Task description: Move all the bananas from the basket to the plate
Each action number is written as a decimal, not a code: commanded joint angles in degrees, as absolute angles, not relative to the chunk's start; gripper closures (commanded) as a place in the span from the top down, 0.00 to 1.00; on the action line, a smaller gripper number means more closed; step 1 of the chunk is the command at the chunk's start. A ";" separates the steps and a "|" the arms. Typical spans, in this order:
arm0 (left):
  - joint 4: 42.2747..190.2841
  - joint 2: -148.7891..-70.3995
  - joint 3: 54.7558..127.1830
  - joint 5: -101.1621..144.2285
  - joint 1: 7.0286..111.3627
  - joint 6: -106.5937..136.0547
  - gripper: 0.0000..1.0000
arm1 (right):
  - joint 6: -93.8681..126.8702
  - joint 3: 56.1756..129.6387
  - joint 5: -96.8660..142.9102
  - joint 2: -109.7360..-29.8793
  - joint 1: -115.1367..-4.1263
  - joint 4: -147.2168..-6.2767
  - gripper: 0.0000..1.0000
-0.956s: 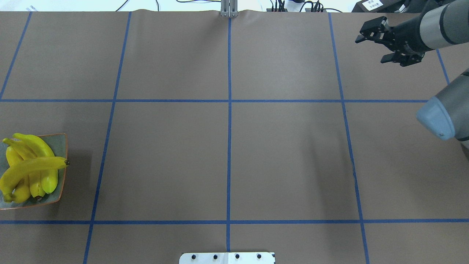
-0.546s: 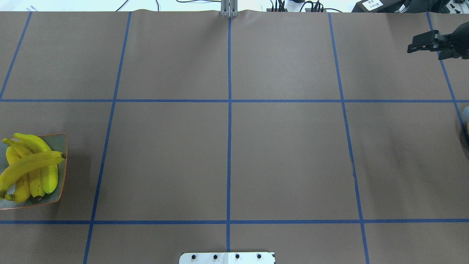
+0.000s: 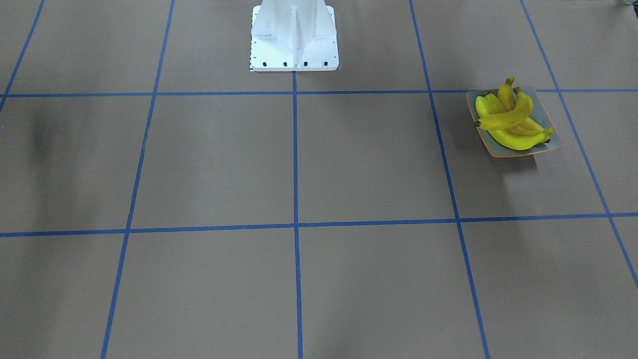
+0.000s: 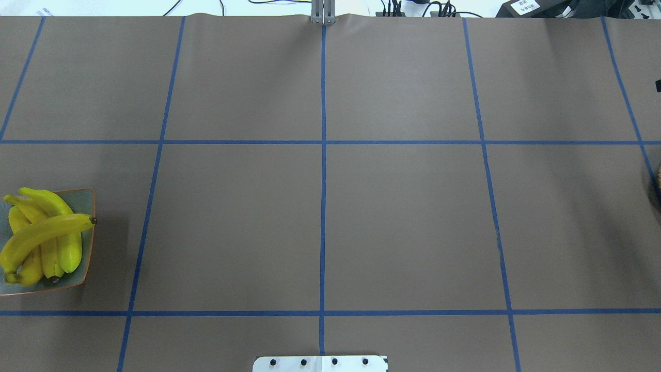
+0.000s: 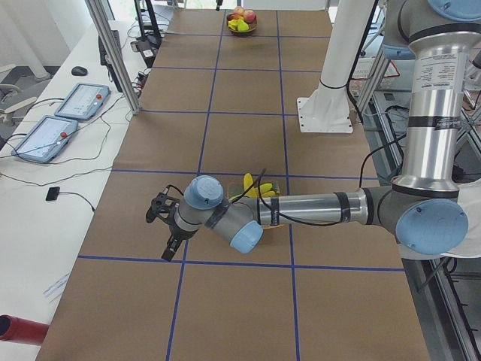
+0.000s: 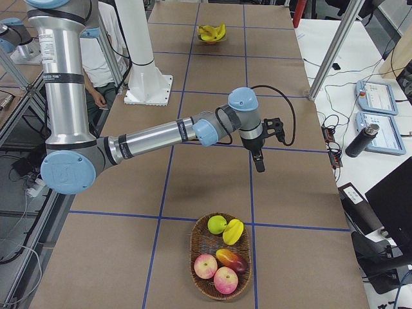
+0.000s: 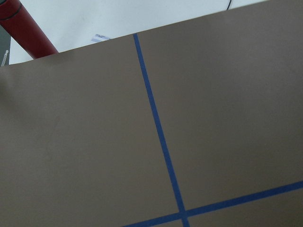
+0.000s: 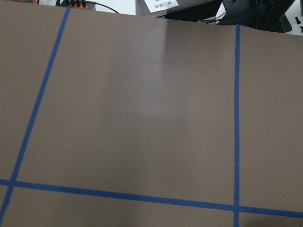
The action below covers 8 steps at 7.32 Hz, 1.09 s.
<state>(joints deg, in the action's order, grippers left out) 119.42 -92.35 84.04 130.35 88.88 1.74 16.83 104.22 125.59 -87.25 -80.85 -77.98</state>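
Several yellow bananas lie piled on the square grey-green plate at the table's left edge; they also show in the front view as bananas on the plate. The wicker basket stands at the table's right end and holds apples and other fruit, with no banana showing in it. My right gripper hangs over the table a little beyond the basket. My left gripper hovers just past the plate. Both show clearly only in the side views, and they are open.
The white robot pedestal stands at the table's near-robot edge. Metal posts, tablets and a bottle sit beside the table. A red cylinder lies off the left end. A person sits behind the pedestal.
My right arm and gripper have swung right, almost wholly out of the overhead view. The top banana on the plate has shifted slightly.
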 commanded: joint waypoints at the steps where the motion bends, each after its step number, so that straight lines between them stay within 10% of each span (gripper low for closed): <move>1: 105.69 -94.48 84.02 134.12 90.96 -6.82 1.00 | 10.81 103.36 129.02 -87.45 -83.05 -81.91 1.00; 8: 101.43 -94.31 84.29 140.63 93.25 -7.56 1.00 | 5.89 99.93 132.98 -86.84 -84.81 -85.34 1.00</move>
